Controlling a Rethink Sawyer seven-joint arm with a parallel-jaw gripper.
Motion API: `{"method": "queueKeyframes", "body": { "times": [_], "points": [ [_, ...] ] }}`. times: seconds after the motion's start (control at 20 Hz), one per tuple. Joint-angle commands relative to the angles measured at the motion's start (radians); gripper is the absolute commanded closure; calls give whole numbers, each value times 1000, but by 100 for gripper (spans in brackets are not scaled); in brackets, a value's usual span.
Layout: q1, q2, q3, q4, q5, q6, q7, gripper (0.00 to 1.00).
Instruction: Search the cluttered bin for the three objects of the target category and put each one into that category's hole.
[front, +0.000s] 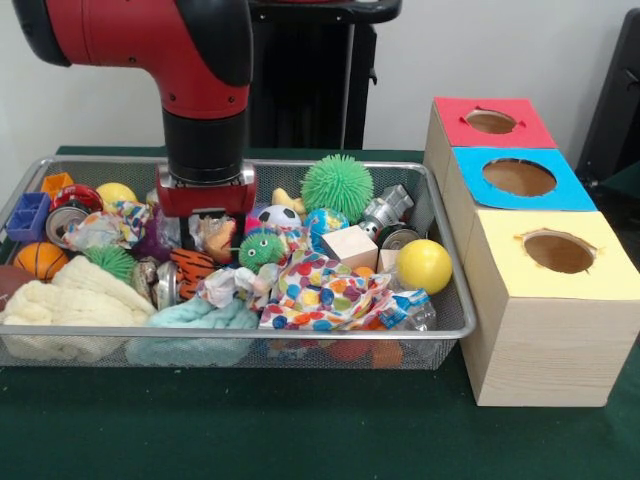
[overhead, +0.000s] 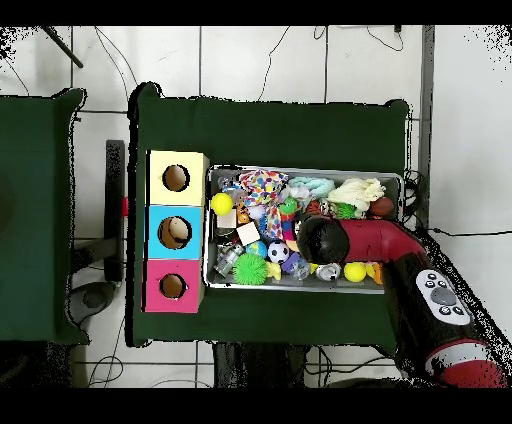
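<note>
The wire mesh bin (front: 120, 160) is full of clutter. An orange plush with black tiger stripes (front: 192, 268) lies in the middle left, partly buried. A tan-orange plush (front: 218, 238) sits just behind it, right under my gripper (front: 205, 232). The gripper is lowered into the bin over these two; its tips are lost in the clutter. A third plush, green and fuzzy with eyes, shows just right of the gripper. The red-topped box's round hole (front: 490, 121) is at the far right. In the overhead view the arm (overhead: 350, 240) covers the gripper above the bin (overhead: 300, 171); the red box's hole (overhead: 172, 286) shows there too.
The blue-topped hole (front: 519, 177) and yellow-topped hole (front: 558, 251) are nearer the camera. The bin also holds a green spiky ball (front: 337, 187), a yellow ball (front: 424, 265), a spotted cloth (front: 320, 290), a wooden cube (front: 349, 246), a cream cloth (front: 60, 305) and a teal cloth (front: 190, 320).
</note>
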Motion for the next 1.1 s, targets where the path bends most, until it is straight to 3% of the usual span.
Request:
{"method": "queueKeyframes", "body": {
  "times": [0.05, 0.75, 1.1],
  "points": [
    [-13, 57, 30, -20, -28, -61, 28, 0],
    [-79, 15, 82, -41, 11, -20, -20, 0],
    [-67, 25, 87, -46, 10, -23, -1, 0]
  ]
}}
